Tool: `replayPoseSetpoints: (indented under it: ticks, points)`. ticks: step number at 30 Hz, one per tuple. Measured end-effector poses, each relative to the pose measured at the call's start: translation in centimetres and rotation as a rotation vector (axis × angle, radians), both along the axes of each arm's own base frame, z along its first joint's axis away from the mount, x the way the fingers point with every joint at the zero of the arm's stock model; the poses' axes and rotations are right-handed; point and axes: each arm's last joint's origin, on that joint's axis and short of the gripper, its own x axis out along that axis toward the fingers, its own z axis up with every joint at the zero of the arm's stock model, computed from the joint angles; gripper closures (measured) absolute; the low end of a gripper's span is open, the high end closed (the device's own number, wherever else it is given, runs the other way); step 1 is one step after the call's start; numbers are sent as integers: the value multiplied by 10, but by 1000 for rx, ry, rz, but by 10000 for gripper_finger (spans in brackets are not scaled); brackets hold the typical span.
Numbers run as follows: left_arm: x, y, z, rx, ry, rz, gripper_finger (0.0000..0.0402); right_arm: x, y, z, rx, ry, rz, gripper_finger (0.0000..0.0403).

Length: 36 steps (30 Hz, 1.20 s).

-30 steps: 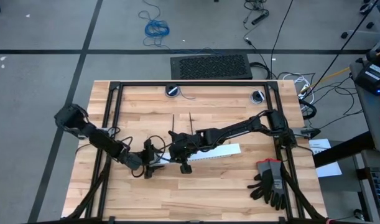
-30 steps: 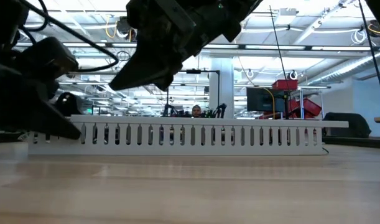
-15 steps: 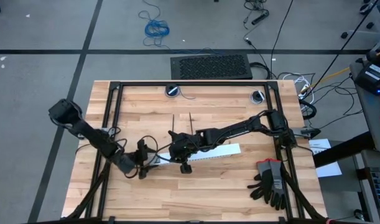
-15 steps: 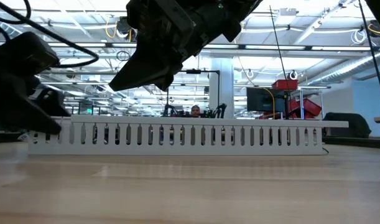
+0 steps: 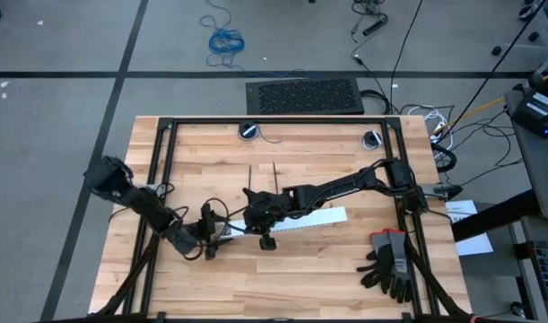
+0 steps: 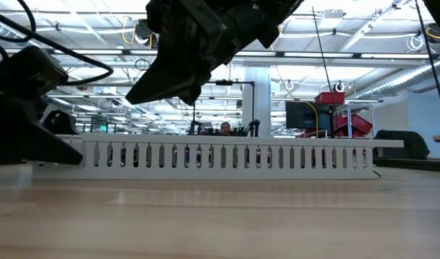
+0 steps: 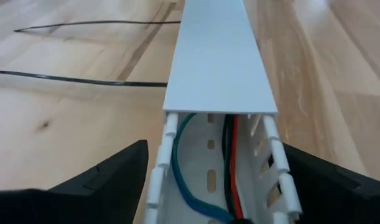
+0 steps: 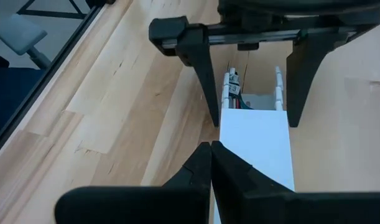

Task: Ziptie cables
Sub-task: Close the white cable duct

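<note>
1. The thin blue, green, red and grey cables [image 7: 230,163] lay inside the long white slotted plastic channel [image 5: 296,221] at mid-tabletop [image 5: 345,269].
2. The left claw [image 8: 252,74] stood spread astride the channel's left end; the right claw [image 8: 211,163], pressed together, hovered above its cover.
3. The two straight black plastic zipties [image 7: 84,79] lay just beyond.
4. The wires looked light and limp, best pinched mid-bundle.
5. No writing was readable.
</note>
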Motion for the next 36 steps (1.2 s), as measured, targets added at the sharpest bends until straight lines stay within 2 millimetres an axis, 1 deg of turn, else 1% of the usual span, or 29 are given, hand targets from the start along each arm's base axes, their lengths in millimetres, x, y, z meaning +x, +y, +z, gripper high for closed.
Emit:
replayPoseSetpoints:
  ticks: [7, 12, 16, 26, 29, 34, 36]
  points:
    - [0, -4, -15, 30, -11, 5, 102, 0, 0, 0, 4, 5, -4, 403]
    - [-3, -8, -22, 57, -44, 38, 105, 0, 0, 0, 5, 6, -5, 403]
    - [-4, -10, -21, 65, -79, 65, 105, 0, 0, 0, 9, 7, -8, 403]
    - [-3, -9, -21, 70, -98, 91, 108, 0, 0, 1, 12, 2, -9, 403]
    - [-3, -9, -21, 70, -98, 91, 123, 0, 0, 1, 12, 2, -9, 403]
    - [-3, -9, -21, 74, -97, 92, 166, 0, 0, 1, 12, 2, -9, 403]
    - [-4, -9, -23, 78, -93, 93, 172, 0, -1, 1, 9, 2, -9, 403]
